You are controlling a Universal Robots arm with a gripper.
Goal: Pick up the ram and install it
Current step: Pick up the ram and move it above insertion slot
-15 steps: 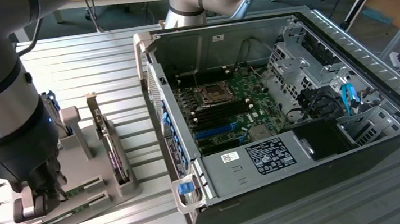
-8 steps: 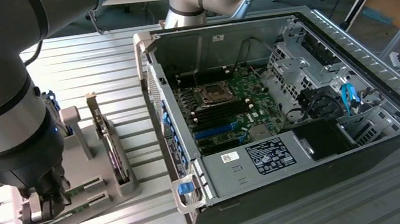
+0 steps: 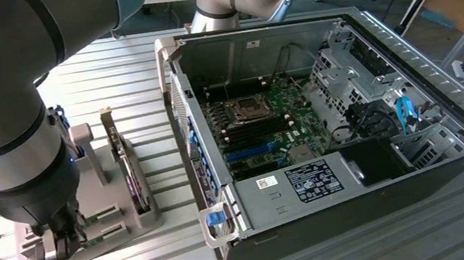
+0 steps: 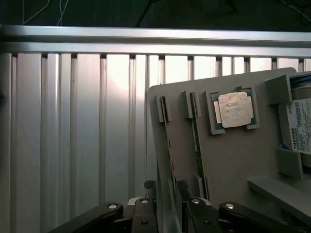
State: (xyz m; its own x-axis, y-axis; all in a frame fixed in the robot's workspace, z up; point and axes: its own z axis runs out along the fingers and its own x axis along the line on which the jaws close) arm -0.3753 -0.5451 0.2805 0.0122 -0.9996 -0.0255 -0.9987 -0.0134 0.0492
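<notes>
Pick-up step: at the exterior view's lower left, the part-open pincer (image 3: 60,249) straddles the ram (image 4: 167,141) in its holder (image 4: 233,160); gripping likely demands a centred squeeze.

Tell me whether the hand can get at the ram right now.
Likely yes: the open hand is lined up on the ram, which stands on edge in its grey holder. The hand straddles it, and nothing lies between them.

We read the brand TOSHIBA, printed sideways, on the white label (image 4: 301,127) of the hard drive (image 4: 303,92) in the wrist view, while the black label (image 3: 314,181) and small white sticker (image 3: 267,182) on the power supply (image 3: 267,208) carry print too fine for us to read.
</notes>
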